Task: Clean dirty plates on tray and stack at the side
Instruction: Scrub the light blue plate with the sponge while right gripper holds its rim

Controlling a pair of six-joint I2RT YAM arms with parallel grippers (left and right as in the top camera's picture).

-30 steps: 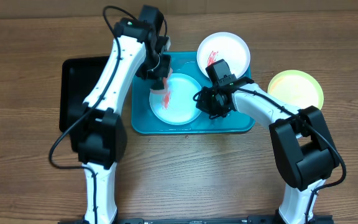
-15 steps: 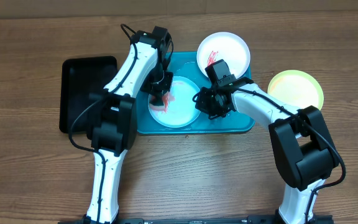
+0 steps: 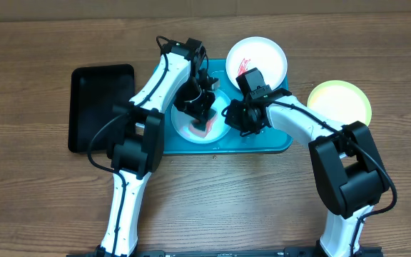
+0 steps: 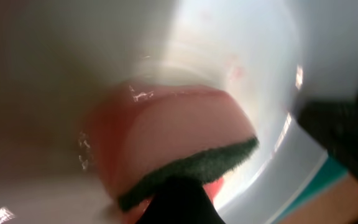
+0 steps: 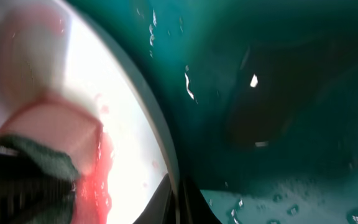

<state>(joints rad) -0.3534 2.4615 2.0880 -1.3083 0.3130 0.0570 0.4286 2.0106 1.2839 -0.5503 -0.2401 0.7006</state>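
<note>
The pale mint plate (image 3: pixel 182 125) lies on the turquoise tray (image 3: pixel 270 139). My left gripper (image 3: pixel 200 118) is shut on a pink sponge (image 4: pixel 166 137) with a dark green scouring side and presses it onto the plate (image 4: pixel 241 37). Red smear sits beside the sponge (image 5: pixel 55 130) in the right wrist view. My right gripper (image 5: pixel 178 199) is shut on the plate's right rim (image 5: pixel 129 124), over the wet tray floor (image 5: pixel 278 93). The white plate (image 3: pixel 257 61) with red smears rests at the tray's back edge. The yellow-green plate (image 3: pixel 339 102) lies on the table to the right.
A black rectangular tray (image 3: pixel 100 107) lies on the wooden table left of the turquoise tray. The two arms meet close together over the mint plate.
My left gripper has carried the sponge across the mint plate, from its back left edge toward its front middle. The right gripper has kept its hold on the rim.
</note>
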